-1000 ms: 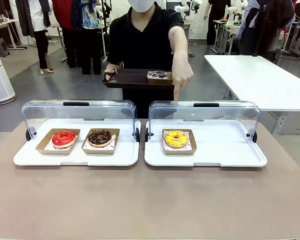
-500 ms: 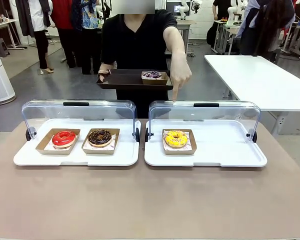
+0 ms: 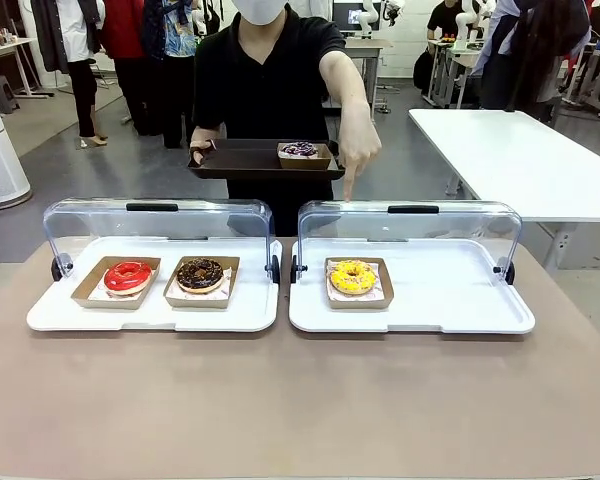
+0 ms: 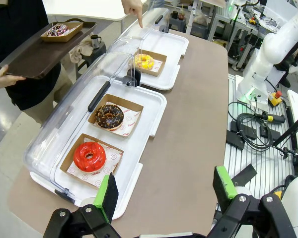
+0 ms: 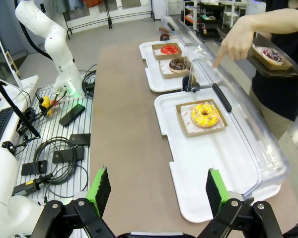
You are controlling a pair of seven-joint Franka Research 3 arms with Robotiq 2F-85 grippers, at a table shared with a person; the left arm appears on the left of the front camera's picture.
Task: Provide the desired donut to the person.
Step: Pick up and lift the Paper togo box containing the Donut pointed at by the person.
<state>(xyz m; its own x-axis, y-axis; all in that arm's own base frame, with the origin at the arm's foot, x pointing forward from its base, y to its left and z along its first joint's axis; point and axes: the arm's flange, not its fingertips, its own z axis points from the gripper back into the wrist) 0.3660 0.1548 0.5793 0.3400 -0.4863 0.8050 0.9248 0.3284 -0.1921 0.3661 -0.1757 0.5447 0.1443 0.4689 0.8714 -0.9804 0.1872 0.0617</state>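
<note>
I see the person (image 3: 270, 80) in the black shirt at the top middle of the front view, across the table (image 3: 300, 400) from me. Their pointing hand (image 3: 358, 148) has one finger aimed down, and the tip is just above the top edge of the right-hand lid (image 3: 450, 232), which is clear and stands open. Below that finger the yellow donut (image 3: 352, 276) sits in its little brown box on the right-hand white tray (image 3: 450, 310), a bit left of the tray's middle. The person's other hand (image 3: 200, 153) holds a dark brown tray (image 3: 242, 160) at the top middle of the frame, and a purple donut (image 3: 300, 149) rides on it in a box. On the left-hand white tray (image 3: 150, 318) the red donut (image 3: 128, 276) and the chocolate donut (image 3: 200, 274) sit side by side, each in its own box, under the left-hand lid (image 3: 90, 225). In my left wrist view the left gripper (image 4: 166, 187) is at the bottom with its green fingers wide apart and nothing between them, up in the air near the red donut's end of the table. In my right wrist view the right gripper (image 5: 157, 191) is at the bottom too, fingers wide apart and holding nothing, well apart from the yellow donut
</note>
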